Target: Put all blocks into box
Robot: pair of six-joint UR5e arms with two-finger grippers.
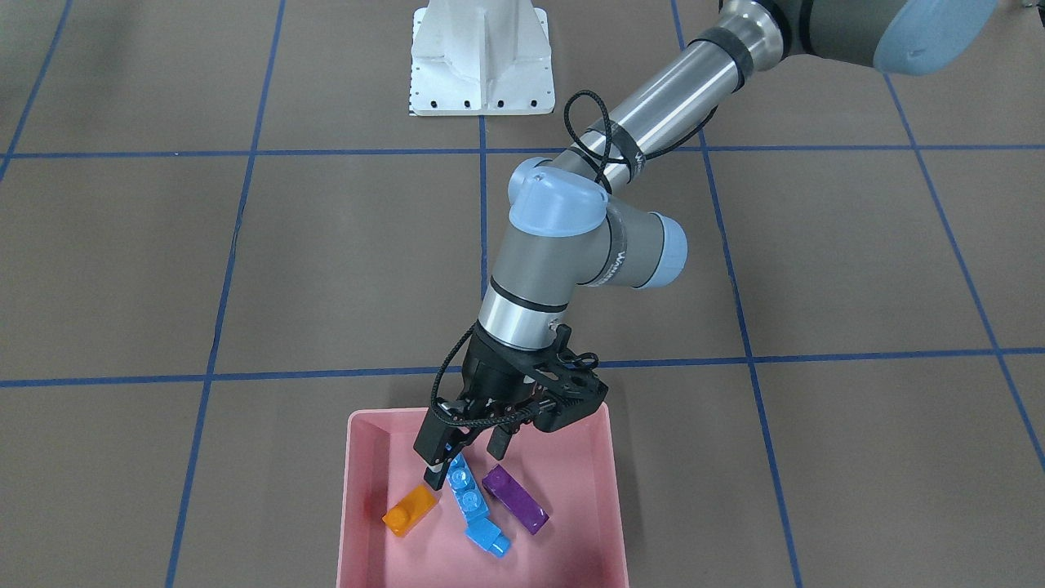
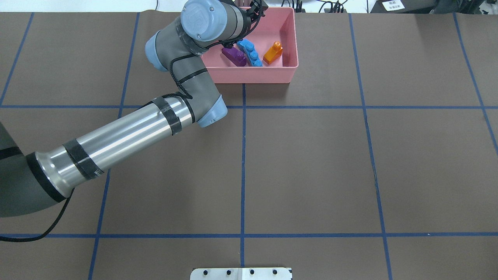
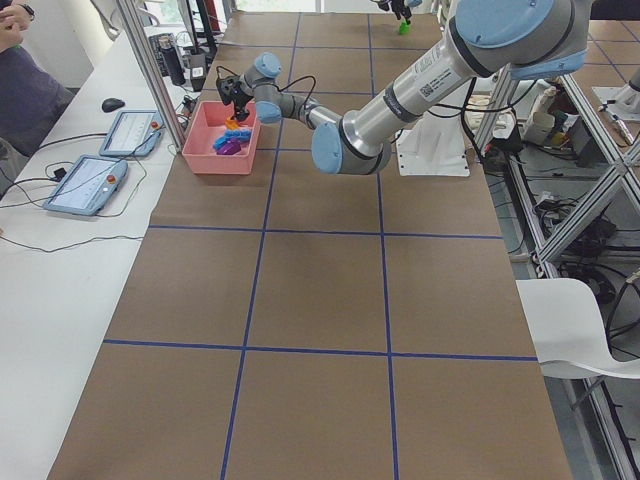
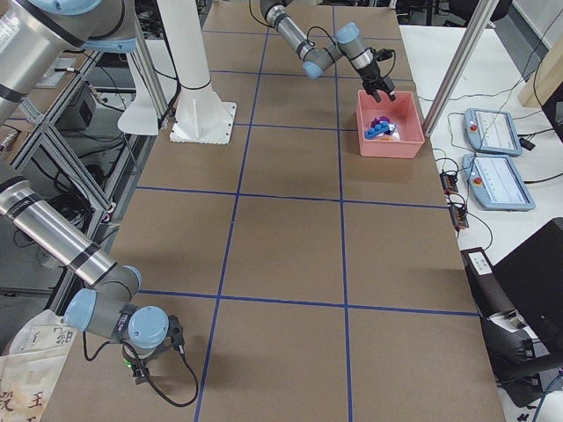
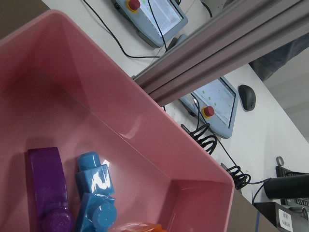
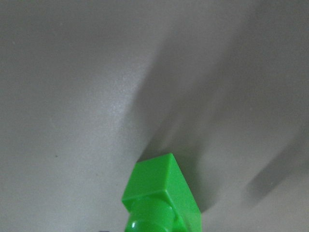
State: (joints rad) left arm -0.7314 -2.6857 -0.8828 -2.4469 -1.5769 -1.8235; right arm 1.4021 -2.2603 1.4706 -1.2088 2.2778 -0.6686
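**gridwatcher:** ok so what's your left hand doing, and where's all the stuff?

**me:** My left gripper [image 1: 465,467] hangs over the pink box [image 1: 588,539], fingers spread wide, nothing clamped between them. Whether a fingertip is touching the long blue block [image 1: 472,494] or clear of it, honestly can't say. Four blocks lie on the box floor. The purple block [image 1: 516,500] is on my left and the orange block [image 1: 411,510] on my right, both just beside the long blue one in the middle. The small blue block [image 1: 490,539] sits against the long blue one's end on the operators' side. The box itself is out at the far edge of the table [image 2: 311,155], across from my base.

**gridwatcher:** and the green one?

**me:** The green block [image 6: 161,198] is outside the box and well apart from it, over at my right arm's end of the table. My right wrist cam sees it close up at the bottom of its view, on a plain grey surface. My right gripper [image 3: 401,10] is just above it in the side view. Whether those fingers are spread or closed on it, I can't tell.
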